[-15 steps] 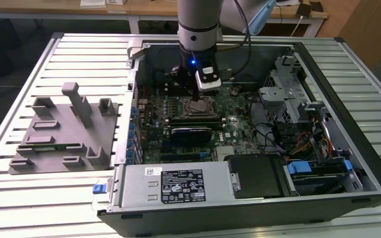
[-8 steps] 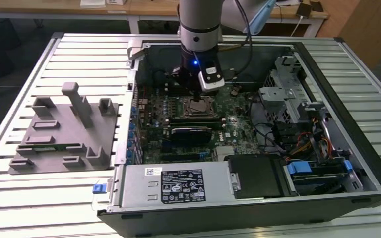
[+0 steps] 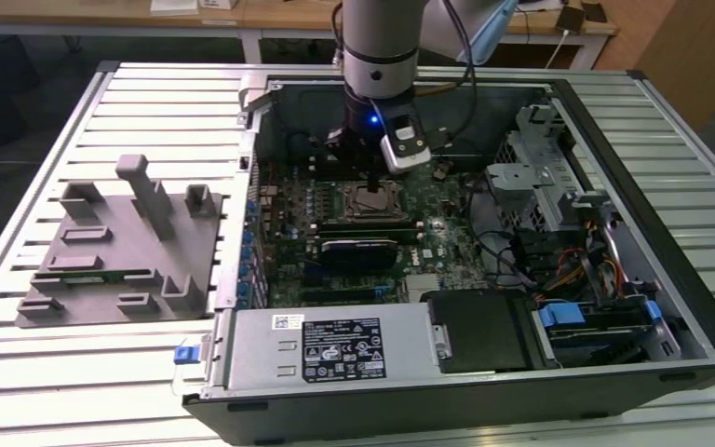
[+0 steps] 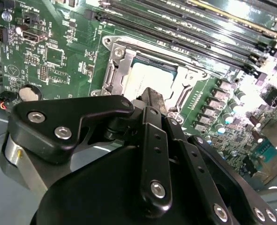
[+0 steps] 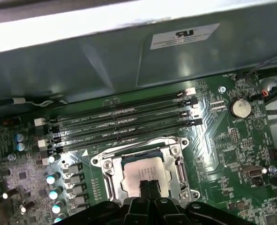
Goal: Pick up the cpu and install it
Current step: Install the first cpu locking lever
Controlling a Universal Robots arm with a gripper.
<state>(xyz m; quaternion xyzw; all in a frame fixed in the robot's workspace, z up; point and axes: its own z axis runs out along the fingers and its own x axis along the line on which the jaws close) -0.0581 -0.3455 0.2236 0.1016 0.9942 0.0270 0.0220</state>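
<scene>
The cpu (image 5: 131, 169) is a square chip with a silver-white top, lying flat inside the metal-framed socket (image 5: 176, 157) on the green motherboard. In the second wrist view the cpu (image 4: 145, 77) also sits within the socket frame (image 4: 117, 61). My gripper (image 5: 150, 186) hovers right over the chip's near edge, its two black fingertips pressed together with nothing between them. In the exterior view the gripper (image 3: 363, 177) reaches down into the open computer case just above the cpu (image 3: 368, 199). Whether the tips touch the chip cannot be told.
Several memory slots (image 5: 119, 124) run beside the socket, with the case wall (image 5: 129, 56) behind them. A black card (image 3: 357, 251), a power supply (image 3: 332, 345) and a drive cage (image 3: 544, 177) crowd the case. A grey holder (image 3: 109, 251) lies on the table at the exterior view's left.
</scene>
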